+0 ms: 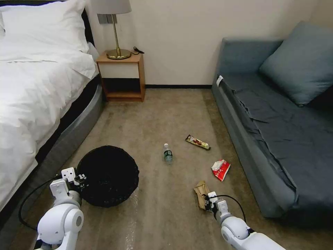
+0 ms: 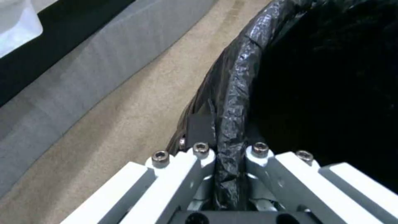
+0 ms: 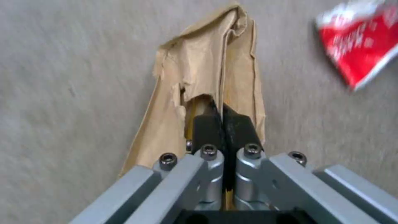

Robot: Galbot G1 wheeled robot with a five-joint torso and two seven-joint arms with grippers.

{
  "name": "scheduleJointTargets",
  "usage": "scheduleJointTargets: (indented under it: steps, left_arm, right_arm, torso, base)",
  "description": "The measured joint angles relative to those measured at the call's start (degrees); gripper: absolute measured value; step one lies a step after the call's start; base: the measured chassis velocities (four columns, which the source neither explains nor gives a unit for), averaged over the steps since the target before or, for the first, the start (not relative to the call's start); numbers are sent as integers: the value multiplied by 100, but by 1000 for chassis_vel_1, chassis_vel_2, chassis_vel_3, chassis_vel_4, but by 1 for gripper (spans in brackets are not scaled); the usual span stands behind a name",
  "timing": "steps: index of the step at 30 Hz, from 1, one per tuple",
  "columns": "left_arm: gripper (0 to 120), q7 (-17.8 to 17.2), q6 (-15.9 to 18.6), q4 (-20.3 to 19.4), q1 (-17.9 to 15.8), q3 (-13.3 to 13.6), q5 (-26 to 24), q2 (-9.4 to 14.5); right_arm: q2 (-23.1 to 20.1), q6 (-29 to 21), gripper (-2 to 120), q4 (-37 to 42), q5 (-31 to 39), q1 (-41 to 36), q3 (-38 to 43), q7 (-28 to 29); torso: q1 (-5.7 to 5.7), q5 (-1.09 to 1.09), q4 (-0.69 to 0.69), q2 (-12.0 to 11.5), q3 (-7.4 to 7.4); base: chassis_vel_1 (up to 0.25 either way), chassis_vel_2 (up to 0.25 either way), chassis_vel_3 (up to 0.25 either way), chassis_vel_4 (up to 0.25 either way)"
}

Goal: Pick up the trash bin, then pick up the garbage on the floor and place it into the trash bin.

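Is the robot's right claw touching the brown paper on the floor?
Touching. In the right wrist view, the right gripper has its dark fingertips pressed shut on a fold of the brown paper.

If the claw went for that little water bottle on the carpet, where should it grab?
Probably across the middle of the bottle, coming straight down from above. It lies flat on the carpet, cap pointing toward the far wall, so its round sides are exposed for the claw to close across the label.

left gripper (image 1: 80, 178) sits at lower left, fingers pinched together; right gripper (image 1: 207, 202) at lower right, its pads (image 3: 207, 127) pressed together.
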Motion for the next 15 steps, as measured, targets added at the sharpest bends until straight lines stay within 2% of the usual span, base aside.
scheduleJointTargets:
  steps: [2, 5, 6, 9, 10, 13, 15]
  left_arm:
    - [3, 2, 0, -1, 3, 23, -5, 0]
    - [3, 11, 0, -10, 4, 76, -41, -16]
    - [3, 11, 0, -10, 4, 76, -41, -16]
    - [3, 19, 0, -10, 6, 134, -46, -38]
    - [3, 19, 0, -10, 6, 134, -46, -38]
    - [3, 22, 0, -10, 13, 219, -45, -68]
    - [3, 25, 2, -10, 15, 247, -46, -81]
  right_arm:
    - [-125, 57, 0, 461, 93, -13, 58, 24]
    - [-324, 62, 0, 1611, 624, 91, 83, 167]
    - [-324, 62, 0, 1611, 624, 91, 83, 167]
    - [-407, 20, 0, 2763, 1371, 507, -129, 460]
    - [-407, 20, 0, 2763, 1371, 507, -129, 460]
    - [-333, -16, 0, 3486, 1938, 1199, -631, 766]
    - [-280, -27, 0, 3632, 2079, 1452, -838, 874]
  torso:
    - [0, 0, 0, 0, 0]
    - [0, -1, -1, 0, 0]
    - [0, -1, -1, 0, 0]
    - [0, -2, 2, 0, 0]
    - [0, -2, 2, 0, 0]
    - [0, -3, 0, 0, 0]
    - [0, -1, 1, 0, 0]
  base:
    - [0, 0, 0, 0]
    - [0, 0, 0, 0]
    - [0, 0, 0, 0]
    - [0, 0, 0, 0]
    - [0, 0, 0, 0]
    - [0, 0, 0, 0]
    - [0, 0, 0, 0]
